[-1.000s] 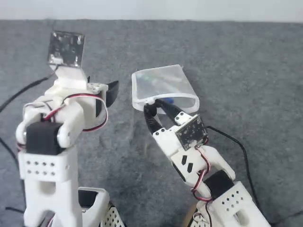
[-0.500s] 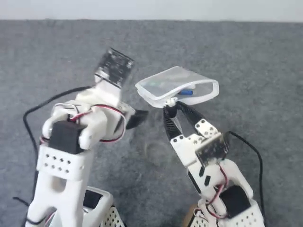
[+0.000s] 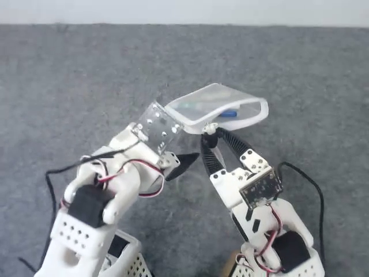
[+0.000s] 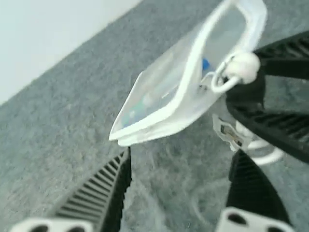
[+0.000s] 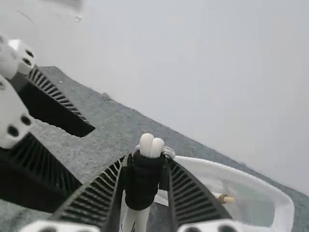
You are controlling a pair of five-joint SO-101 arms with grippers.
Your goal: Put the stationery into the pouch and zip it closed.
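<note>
The left fingers point(image 4: 182, 159) have just swung across the counter point(image 3: 300, 69) from well off to the side. They now hang spread apart, grasping nothing, just short of the pouch point(image 3: 222, 107), whose near corner sits above the gap between them. The right fingers point(image 3: 211, 137) stay clenched on the zip pull point(image 3: 209, 127), having dragged the pouch round and tipped it up. The stationery point(image 3: 228, 113) shows through the clear wall, already inside, and the mouth beyond the pull looks still open. I'd say the left arm has come to pin that corner so the zip can be drawn.
</note>
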